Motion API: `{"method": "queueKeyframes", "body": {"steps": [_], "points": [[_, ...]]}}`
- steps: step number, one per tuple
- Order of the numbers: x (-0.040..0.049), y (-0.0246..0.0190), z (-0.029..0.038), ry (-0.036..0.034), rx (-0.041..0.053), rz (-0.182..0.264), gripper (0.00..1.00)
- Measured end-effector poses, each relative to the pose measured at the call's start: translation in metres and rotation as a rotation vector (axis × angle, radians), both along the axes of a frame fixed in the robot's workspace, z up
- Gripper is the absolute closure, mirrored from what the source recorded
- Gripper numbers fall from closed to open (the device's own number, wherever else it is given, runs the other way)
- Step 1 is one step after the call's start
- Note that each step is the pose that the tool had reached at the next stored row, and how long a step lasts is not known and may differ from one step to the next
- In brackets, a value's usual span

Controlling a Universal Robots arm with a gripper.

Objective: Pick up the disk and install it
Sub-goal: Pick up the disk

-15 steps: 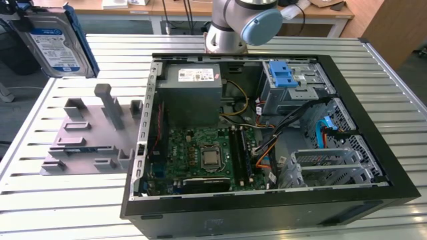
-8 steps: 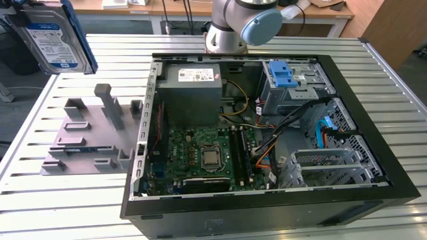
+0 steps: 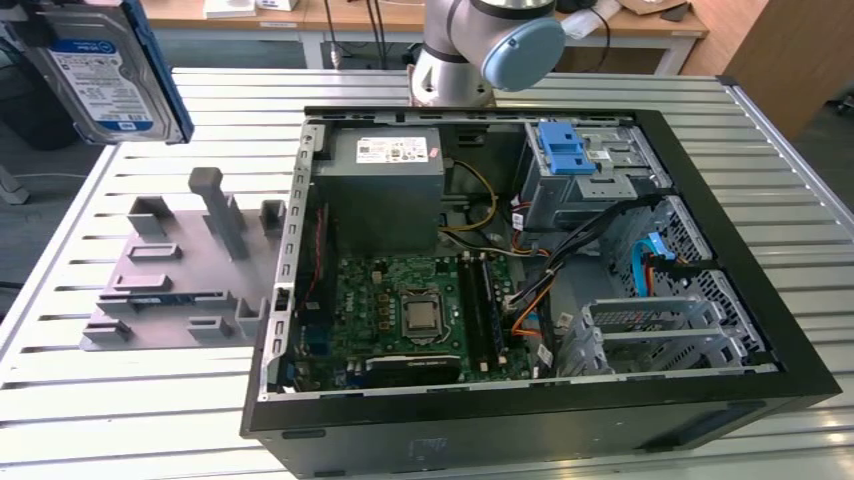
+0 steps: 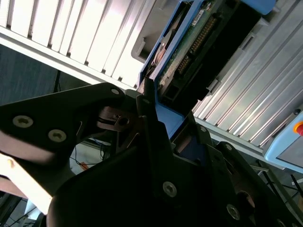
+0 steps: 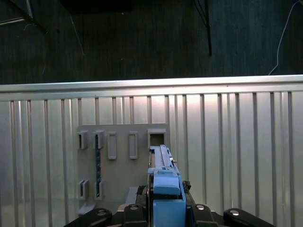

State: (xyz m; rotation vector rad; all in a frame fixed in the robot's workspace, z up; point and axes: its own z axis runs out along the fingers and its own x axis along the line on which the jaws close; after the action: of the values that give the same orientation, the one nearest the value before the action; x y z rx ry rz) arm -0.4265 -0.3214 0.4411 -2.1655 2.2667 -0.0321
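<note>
In the second wrist view our tool (image 4: 173, 125) is closed on the disk (image 4: 189, 45). Its black fingers (image 4: 147, 113) clamp the blue bracket, and the disk's green circuit-board side faces us. In the first wrist view we see the disk (image 5: 163, 165) edge on, standing out from the tool (image 5: 169, 191). It is above the slatted bench (image 5: 236, 142), with the grey holder plate (image 5: 120, 170) beneath it.

In the exterior view the disk (image 3: 107, 70) hangs in the air, tilted, label toward us, at about ten o'clock from the open computer case (image 3: 561, 412). The holder plate (image 3: 160, 280) lies on the bench (image 3: 134, 420) at nine o'clock from the case, just beside its wall. Inside the case, the circuit board (image 3: 400, 310) lies at eight o'clock. The grey power box (image 3: 387, 190) sits at eleven o'clock and the drive cage (image 3: 587, 170) with its blue latch at one o'clock. Beyond the case, at twelve o'clock, we see the arm's base (image 3: 461, 60).
</note>
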Motion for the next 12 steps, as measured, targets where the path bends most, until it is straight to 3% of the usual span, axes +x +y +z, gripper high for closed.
{"method": "queueKeyframes", "body": {"steps": [12], "points": [[0.0,0.0,0.007,0.0,0.0,0.0,0.64]]}}
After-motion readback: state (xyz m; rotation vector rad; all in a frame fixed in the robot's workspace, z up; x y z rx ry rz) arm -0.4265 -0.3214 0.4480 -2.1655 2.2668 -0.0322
